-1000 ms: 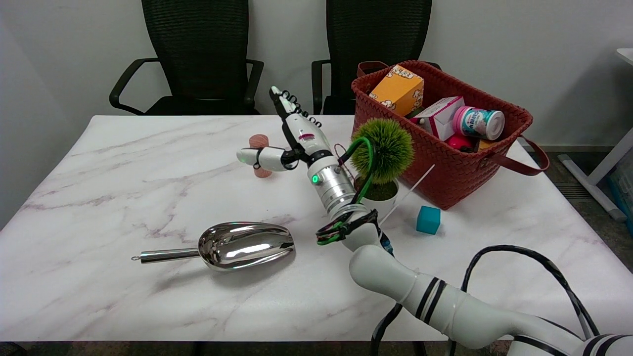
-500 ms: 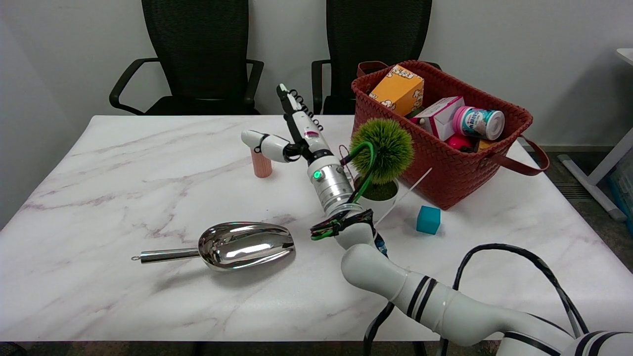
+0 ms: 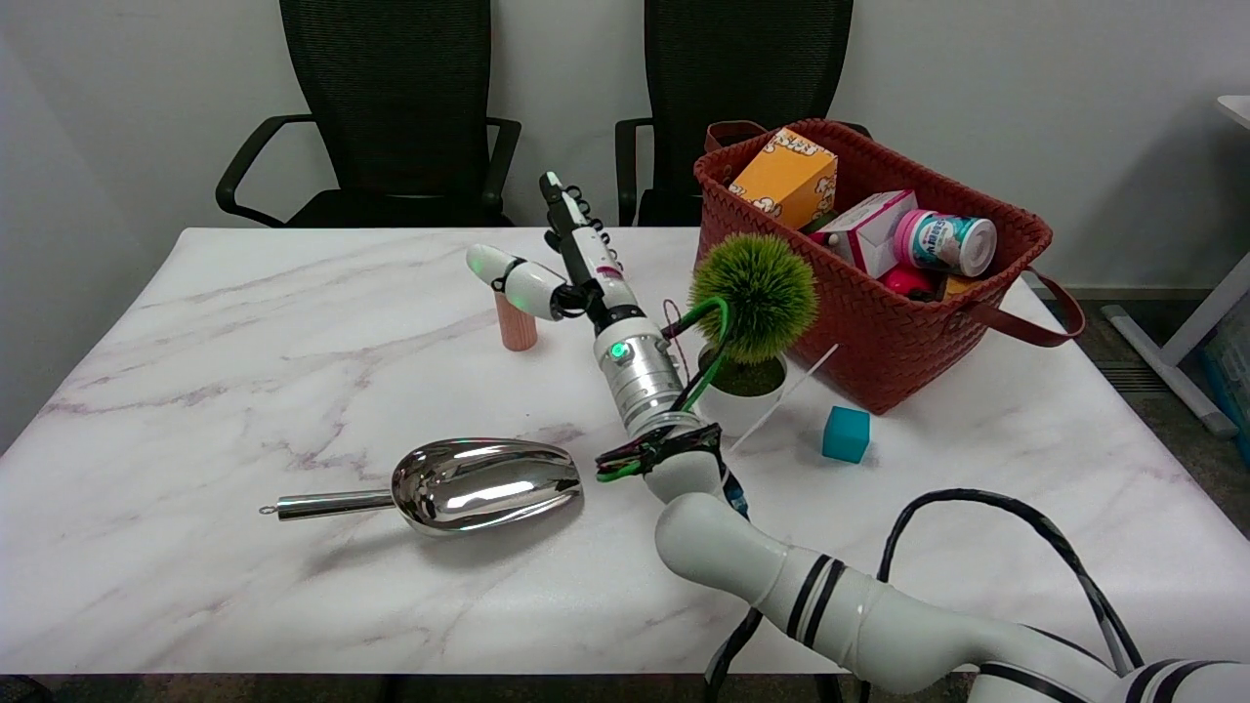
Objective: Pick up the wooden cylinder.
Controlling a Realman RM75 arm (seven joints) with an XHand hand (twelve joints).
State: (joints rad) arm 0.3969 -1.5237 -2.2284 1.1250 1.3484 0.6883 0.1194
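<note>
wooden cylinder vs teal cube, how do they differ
The wooden cylinder is tall, round and light brown; the teal cube is squat, boxy and blue-green. The cylinder stands on the table's far side, its top hidden behind the right hand; the cube sits near the basket, untouched. Both rest on the marble table.

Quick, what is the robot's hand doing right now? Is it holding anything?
Right hand: open, holding nothing, its fingers spread above the wooden cylinder, which stands on the table.

The right hand [image 3: 571, 256], fingers spread, hovers over the upright wooden cylinder [image 3: 515, 321]; a steel scoop [image 3: 459, 485] lies nearer.
</note>
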